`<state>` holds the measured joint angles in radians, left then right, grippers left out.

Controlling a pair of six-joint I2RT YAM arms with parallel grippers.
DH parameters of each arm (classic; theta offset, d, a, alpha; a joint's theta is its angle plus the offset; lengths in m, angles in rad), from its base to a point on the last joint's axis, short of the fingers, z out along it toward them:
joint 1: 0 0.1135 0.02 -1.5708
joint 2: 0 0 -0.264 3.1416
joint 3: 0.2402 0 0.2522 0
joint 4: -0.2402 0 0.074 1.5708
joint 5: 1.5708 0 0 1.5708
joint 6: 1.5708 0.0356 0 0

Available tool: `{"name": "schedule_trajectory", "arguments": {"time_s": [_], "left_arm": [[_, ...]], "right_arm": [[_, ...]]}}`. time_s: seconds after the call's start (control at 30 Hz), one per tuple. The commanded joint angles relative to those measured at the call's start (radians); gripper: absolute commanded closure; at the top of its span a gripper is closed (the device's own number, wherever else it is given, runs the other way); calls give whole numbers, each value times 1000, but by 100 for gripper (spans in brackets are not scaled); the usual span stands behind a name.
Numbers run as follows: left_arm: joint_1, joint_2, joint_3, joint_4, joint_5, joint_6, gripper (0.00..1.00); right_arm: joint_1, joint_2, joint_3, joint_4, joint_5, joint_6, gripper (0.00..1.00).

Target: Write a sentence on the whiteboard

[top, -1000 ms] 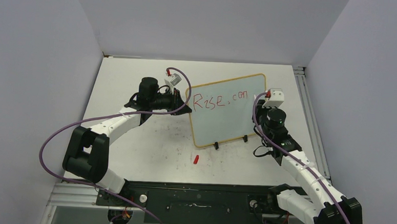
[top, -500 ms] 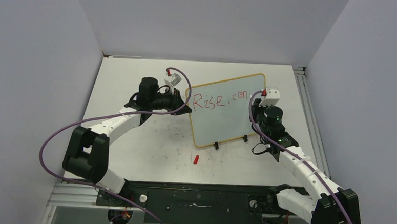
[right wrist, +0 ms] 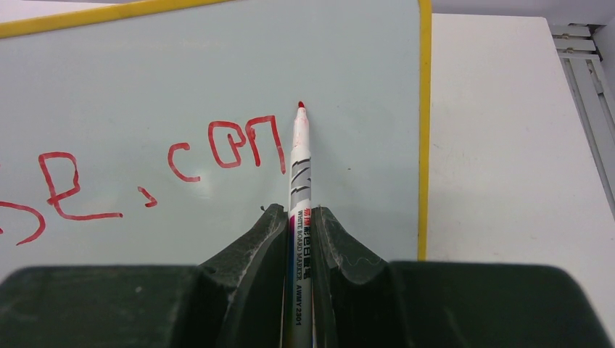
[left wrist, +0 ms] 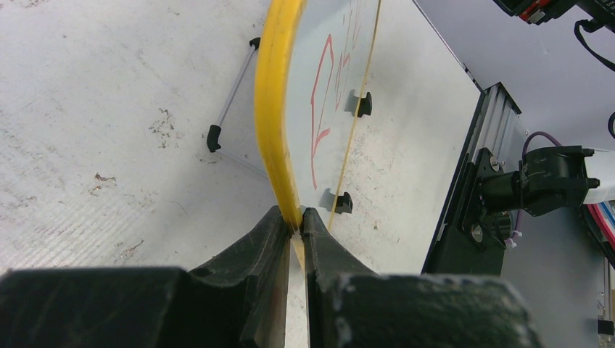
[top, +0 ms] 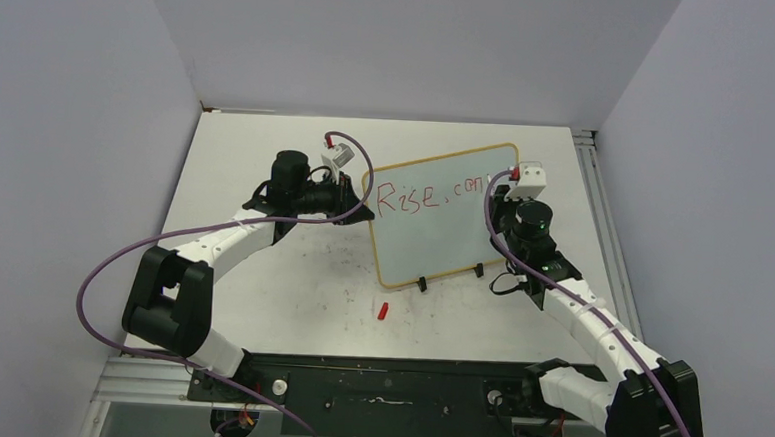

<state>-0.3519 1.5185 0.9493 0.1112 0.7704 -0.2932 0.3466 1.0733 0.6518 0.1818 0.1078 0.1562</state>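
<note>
The whiteboard [top: 443, 231], pale with a yellow-wood frame, stands tilted on the table. Red lettering of the sentence [top: 430, 196] on it reads "Rise, con". My left gripper [top: 364, 205] is shut on the board's left frame edge [left wrist: 279, 109], and the left wrist view shows the jaws [left wrist: 296, 225] pinching it. My right gripper [top: 505, 193] is shut on a white marker [right wrist: 299, 167], which sticks out between the jaws [right wrist: 296, 212]. Its red tip [right wrist: 300, 106] sits just right of the last letter [right wrist: 265, 141]; I cannot tell if it touches the board.
A small red marker cap [top: 383, 311] lies on the table in front of the board. Two black clip feet [top: 422, 284] hold the board's lower edge, and a thin stand leg [left wrist: 232, 94] props it behind. A metal rail [top: 595, 189] runs along the table's right side.
My right gripper has moved the marker a little along the board's upper right part. The left arm and the board have stayed put.
</note>
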Motion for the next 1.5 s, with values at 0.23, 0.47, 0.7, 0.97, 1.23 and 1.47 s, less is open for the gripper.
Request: {"name": "schedule_trajectory", "arguments": {"time_s": [0.23, 0.47, 0.7, 0.97, 1.23, 1.47], "left_arm": [[2, -35, 48, 12, 3, 25, 100], [2, -40, 46, 12, 1, 26, 100], [2, -40, 46, 11, -1, 26, 100], [-1, -41, 46, 10, -2, 27, 100], [-3, -38, 46, 7, -6, 31, 100], [-3, -33, 46, 4, -7, 34, 100]], "right_arm": [[-4, -25, -12, 17, 8, 19, 95], [-5, -73, -56, -31, 13, 52, 95], [-3, -124, -101, -105, -1, 101, 95], [4, -165, -118, -156, 4, 117, 95], [6, -155, -66, -135, 1, 92, 95], [7, -111, -21, -84, 2, 56, 95]]}}
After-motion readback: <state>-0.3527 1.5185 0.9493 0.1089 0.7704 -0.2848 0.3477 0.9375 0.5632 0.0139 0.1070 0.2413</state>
